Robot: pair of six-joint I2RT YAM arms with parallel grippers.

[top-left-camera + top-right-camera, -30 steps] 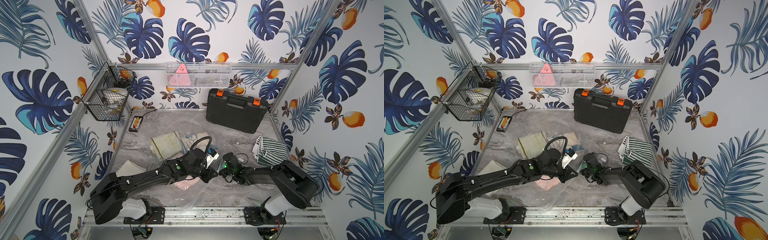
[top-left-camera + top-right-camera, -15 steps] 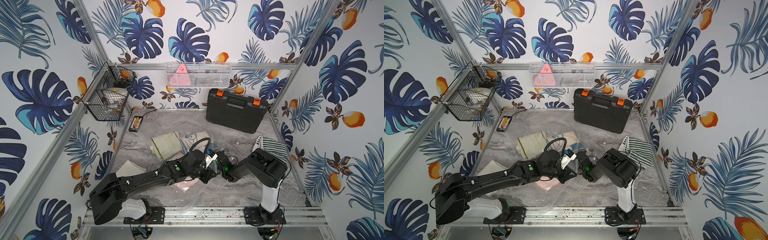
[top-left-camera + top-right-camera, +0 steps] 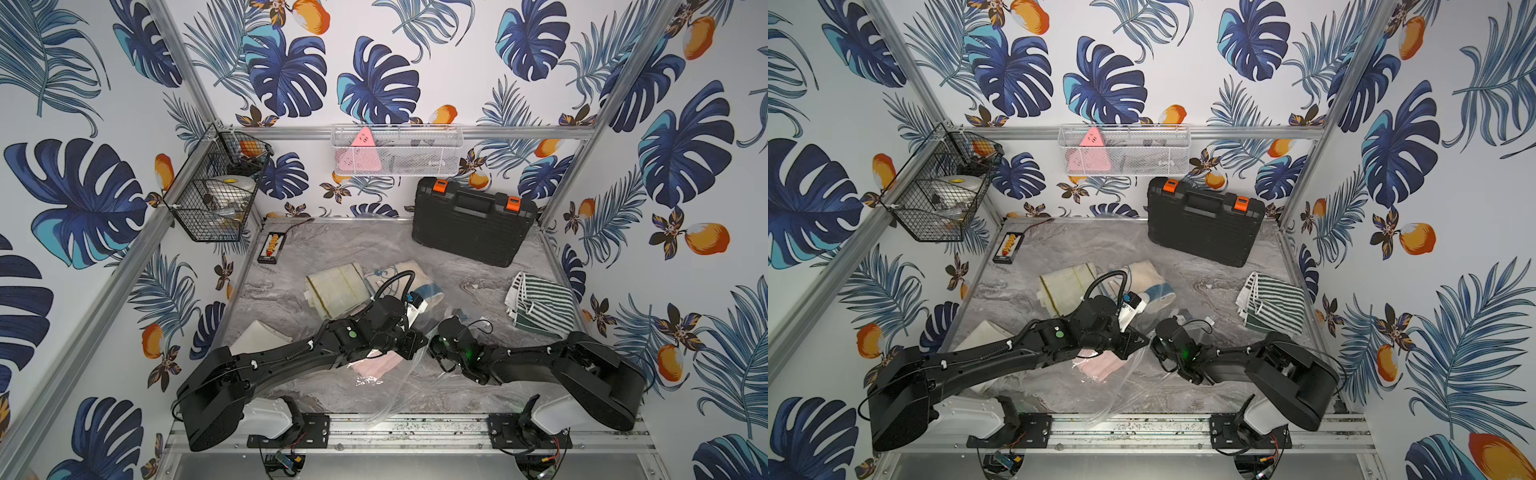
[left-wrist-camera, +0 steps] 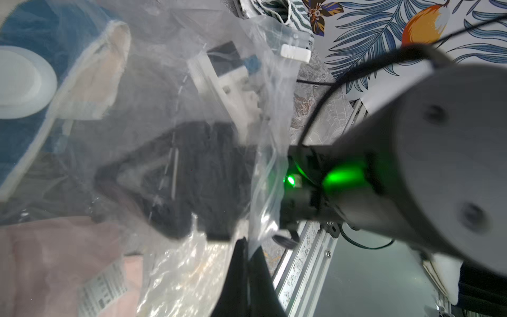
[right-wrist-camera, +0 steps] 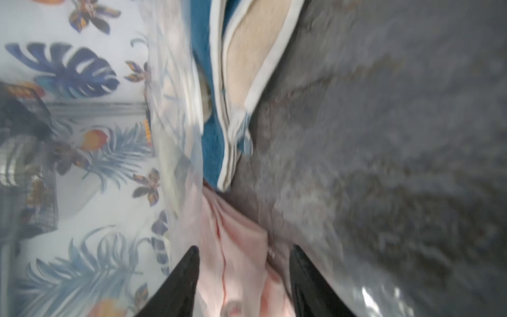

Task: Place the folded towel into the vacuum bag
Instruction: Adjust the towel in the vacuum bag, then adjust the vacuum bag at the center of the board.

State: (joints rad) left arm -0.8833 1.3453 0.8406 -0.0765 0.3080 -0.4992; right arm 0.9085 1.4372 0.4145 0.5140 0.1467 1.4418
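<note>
R gripper (image 5: 244,251) jaws now apart by folded towel (image 5: 236,233) — L gripper (image 4: 245,248) still pinching vacuum bag (image 4: 178,263).

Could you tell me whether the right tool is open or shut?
Open. In its wrist view the right tool has fingers standing apart, pink towel visible between them.

Blue-leaf wallpaper (image 3: 374,83) covers the three walls, framed by aluminium rails (image 3: 291,131). A grey marbled bench (image 3: 353,245) lies below, with a black wire basket (image 3: 212,208) and a white mesh basket (image 3: 415,158) hung above.
</note>
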